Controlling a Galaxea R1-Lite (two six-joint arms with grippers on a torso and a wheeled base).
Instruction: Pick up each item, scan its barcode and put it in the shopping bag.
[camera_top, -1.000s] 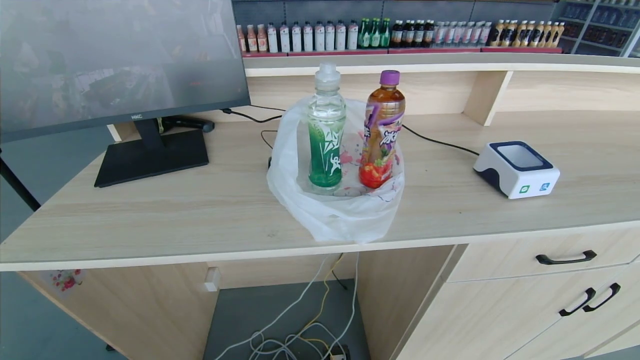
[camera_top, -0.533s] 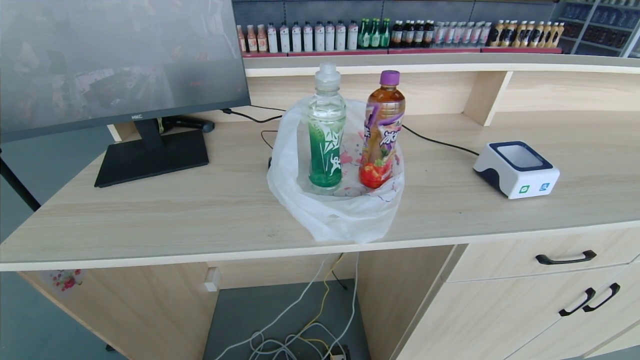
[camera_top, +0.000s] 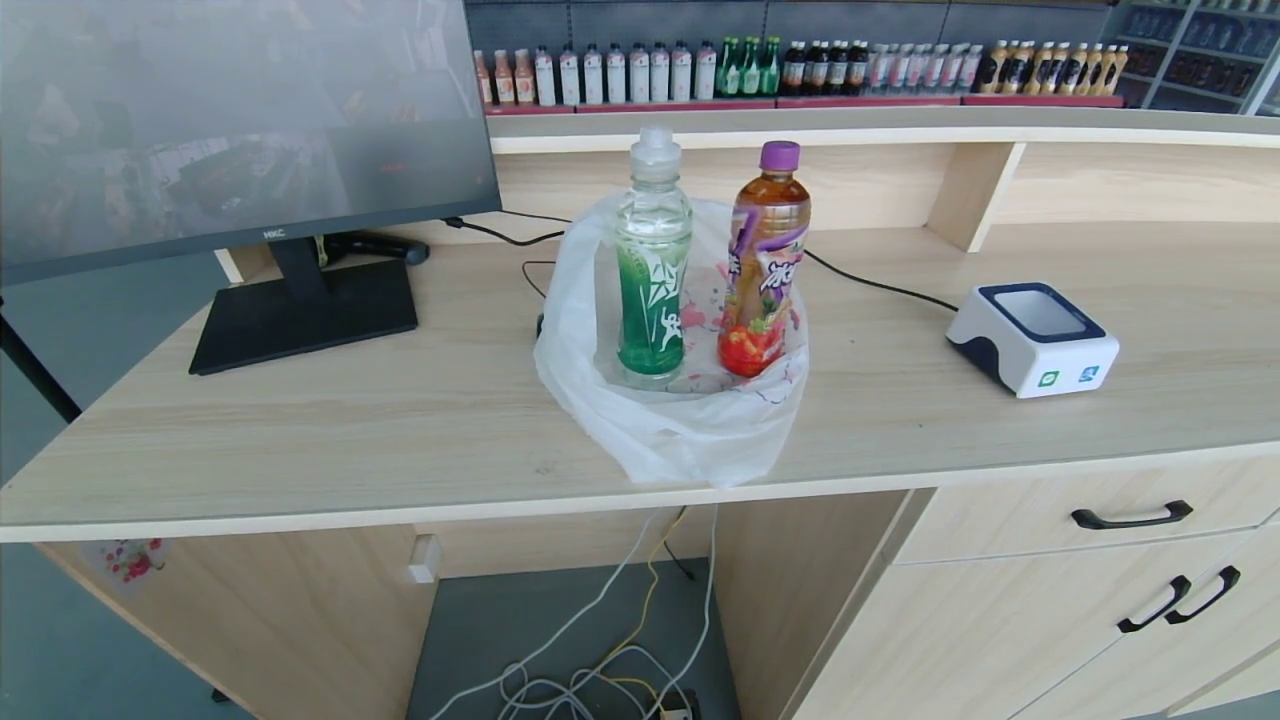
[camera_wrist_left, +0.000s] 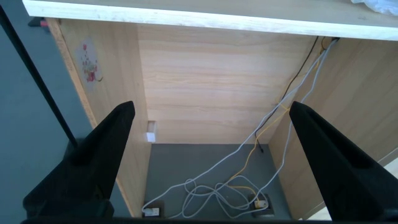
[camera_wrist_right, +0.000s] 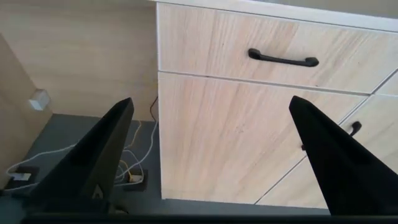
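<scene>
Standing upright and near each other inside the white shopping bag (camera_top: 680, 430), the green-labelled bottle (camera_top: 654, 260) and the purple-capped tea bottle (camera_top: 765, 265) sit on the worktop (camera_top: 400, 410), below both sets of jaws. The left jaws are spread wide and empty in front of the worktop's edge, facing the cables (camera_wrist_left: 249, 174) under it. The right jaws, equally wide and empty, face a drawer handle (camera_wrist_right: 283, 58). The barcode scanner (camera_top: 1032, 338) rests below them, apart from the bag.
</scene>
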